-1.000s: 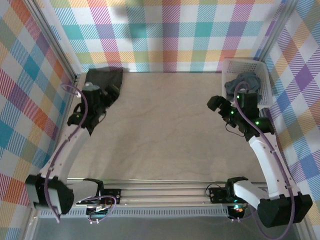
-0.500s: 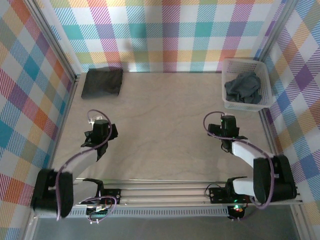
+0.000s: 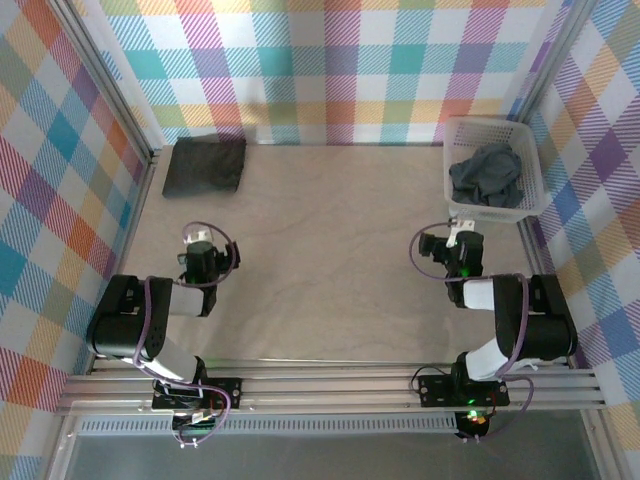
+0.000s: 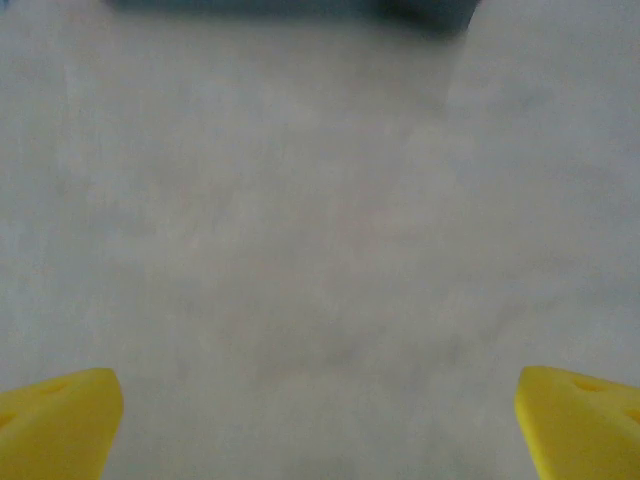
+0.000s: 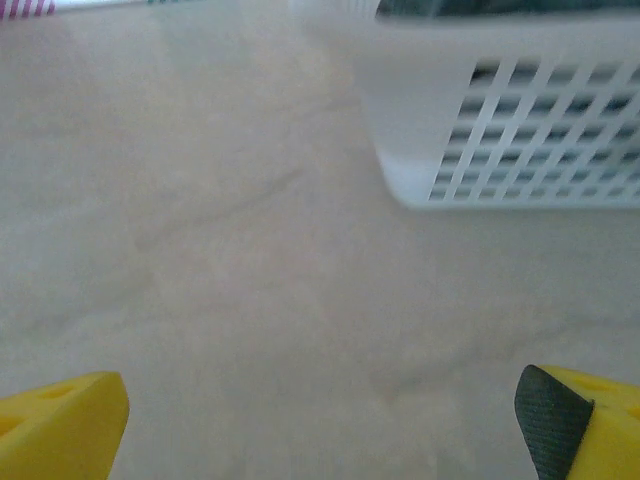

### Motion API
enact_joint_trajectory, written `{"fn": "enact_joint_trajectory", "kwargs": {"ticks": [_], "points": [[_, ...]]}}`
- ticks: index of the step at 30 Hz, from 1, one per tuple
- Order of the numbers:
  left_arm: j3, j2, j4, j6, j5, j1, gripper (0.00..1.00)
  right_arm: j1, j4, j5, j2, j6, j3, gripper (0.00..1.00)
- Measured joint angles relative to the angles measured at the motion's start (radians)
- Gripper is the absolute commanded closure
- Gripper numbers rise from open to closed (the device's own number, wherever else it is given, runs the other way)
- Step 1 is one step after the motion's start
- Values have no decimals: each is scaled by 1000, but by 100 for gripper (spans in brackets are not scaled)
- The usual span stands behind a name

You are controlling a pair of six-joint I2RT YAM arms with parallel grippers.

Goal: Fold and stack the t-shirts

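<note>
Both arms were folded low by the near rail.

Left tool (image 3: 200, 258): wide open, nothing held. In its wrist view the yellow fingers (image 4: 60, 425) sat at the two bottom corners with only bare counter (image 3: 330, 250) between them.

Right tool (image 3: 463, 243): also wide open and empty. Its fingers (image 5: 60, 420) were spread the same way over bare counter. It pointed toward the white lattice basket (image 3: 531, 196), which sat just ahead and to its right, not touching.

Task items were further back. One crumpled grey t-shirt (image 3: 485, 176) lay inside the basket at the far right. One folded dark t-shirt (image 3: 204, 167) lay flat on the counter in the far left corner, well apart from both tools. Plaid walls (image 3: 330, 70) stood behind.
</note>
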Motion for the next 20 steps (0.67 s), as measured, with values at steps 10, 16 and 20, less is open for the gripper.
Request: {"fn": "enact_joint_trajectory", "kwargs": {"ticks": [10,16,20], "points": [[63,20,45,26,-1,-14,0,0,53,-3,18,-2,4,0],[63,20,46,27,-3,-14,0,0,58,-17,18,-10,6,0],[63,20,46,26,-3,-15,0,0,55,-55,18,-23,18,0]]}}
